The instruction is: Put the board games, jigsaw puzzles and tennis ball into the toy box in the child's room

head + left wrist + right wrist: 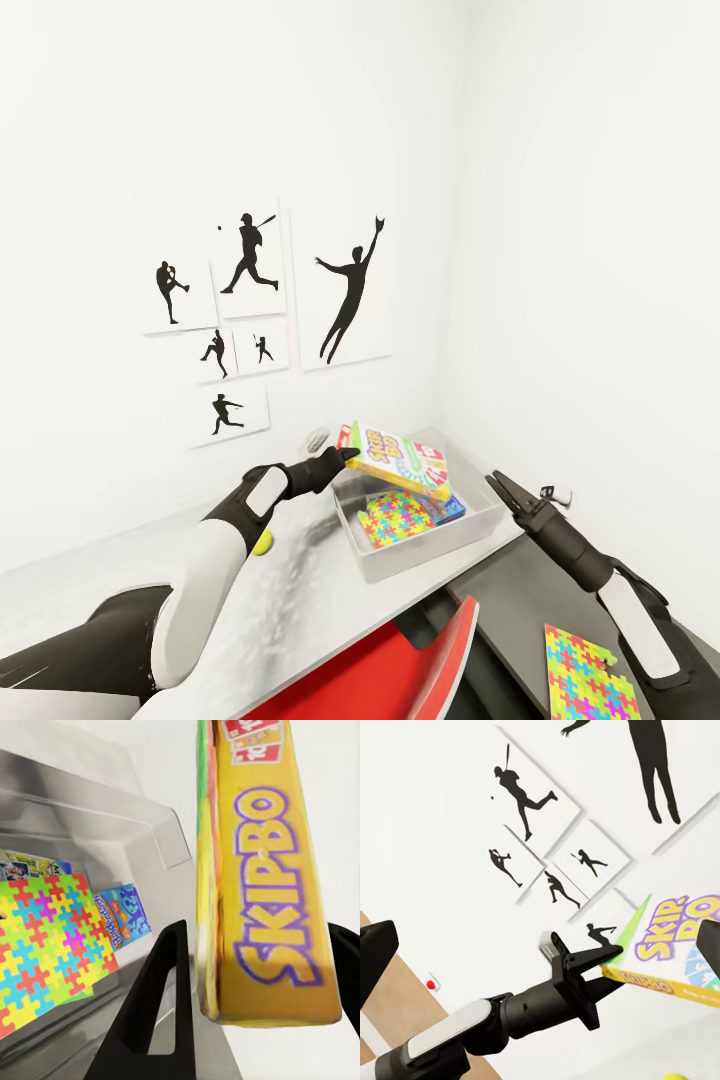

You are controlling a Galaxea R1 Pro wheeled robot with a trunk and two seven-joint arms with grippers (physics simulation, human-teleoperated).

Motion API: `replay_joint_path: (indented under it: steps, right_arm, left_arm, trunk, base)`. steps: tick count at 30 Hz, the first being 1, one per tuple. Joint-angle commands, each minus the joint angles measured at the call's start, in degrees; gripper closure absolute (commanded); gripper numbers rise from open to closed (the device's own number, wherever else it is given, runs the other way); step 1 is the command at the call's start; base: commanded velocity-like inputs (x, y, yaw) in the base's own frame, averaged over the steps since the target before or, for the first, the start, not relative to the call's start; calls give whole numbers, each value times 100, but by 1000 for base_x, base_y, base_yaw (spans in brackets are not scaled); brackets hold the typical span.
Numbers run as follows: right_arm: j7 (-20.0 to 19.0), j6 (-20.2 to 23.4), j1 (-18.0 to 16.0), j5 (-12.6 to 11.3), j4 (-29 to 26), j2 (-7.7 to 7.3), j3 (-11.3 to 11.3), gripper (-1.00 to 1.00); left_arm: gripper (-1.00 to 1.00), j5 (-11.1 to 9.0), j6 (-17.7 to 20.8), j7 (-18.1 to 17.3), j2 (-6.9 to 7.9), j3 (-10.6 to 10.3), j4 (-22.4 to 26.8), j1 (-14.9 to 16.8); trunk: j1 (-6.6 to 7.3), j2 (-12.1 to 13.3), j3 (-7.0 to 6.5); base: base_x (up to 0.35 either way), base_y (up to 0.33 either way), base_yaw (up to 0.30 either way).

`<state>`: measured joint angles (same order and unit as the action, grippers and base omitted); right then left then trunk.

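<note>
My left gripper [347, 457] is shut on one end of the yellow SKIP BO board game [400, 465], holding it tilted over the light grey toy box [430, 555] on the table [300, 575]. In the left wrist view the SKIP BO board game [266, 892] stands on edge between the black fingers [161, 1009]. Inside the toy box lie a jigsaw puzzle [398, 518] and a blue board game [452, 506]. The tennis ball [263, 543] peeks out behind my left forearm. My right gripper [503, 487] hangs open to the right of the toy box, holding nothing.
A second jigsaw puzzle [585, 678] lies on a dark lower surface at the bottom right, beside my right arm. A red chair [400, 660] stands under the table's front edge. Black sports silhouettes [250, 300] hang on the white wall behind, and the room corner is close.
</note>
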<state>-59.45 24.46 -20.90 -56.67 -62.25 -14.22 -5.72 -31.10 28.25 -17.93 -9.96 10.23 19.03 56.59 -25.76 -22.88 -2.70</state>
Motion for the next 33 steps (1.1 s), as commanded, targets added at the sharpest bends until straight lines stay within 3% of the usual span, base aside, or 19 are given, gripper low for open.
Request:
replay_joint_path:
  steps: [1, 8, 13, 20, 25, 33]
  right_arm:
    - [-5, 50, -1, -44, 2, -2, 1, -100]
    - [11, 52, 2, -41, -241, -7, 5, -100]
    - [208, 111, 202, -38, -989, -6, 7, -100]
    - [1341, 496, 810, -50, -2424, -9, -3, -100]
    - [1639, 669, 895, -54, -2647, -8, -18, -100]
    - [1696, 714, 912, -58, -2686, -14, -33, -100]
  left_arm:
    - [100, -21, 49, -7, -4, 41, 3, 1]
    - [100, -27, 49, -59, -4, 41, -11, 1]
    - [100, -26, 49, -258, -4, 38, -14, 1]
    - [100, -21, 49, -312, -4, 32, -14, 1]
    - [100, -19, 49, -315, -4, 32, -14, 1]
    - [100, -19, 49, -316, -4, 35, -14, 1]
  trunk:
    - [-2, -4, 3]
    - [-2, -4, 3]
    - [-2, -4, 3]
    - [-2, -4, 3]
    - [-2, -4, 3]
    - [-2, -4, 3]
  base:
    - [0, 0, 0]
    - [0, 0, 0]
    - [0, 0, 0]
    - [0, 0, 0]
    - [0, 0, 0]
    - [0, 0, 0]
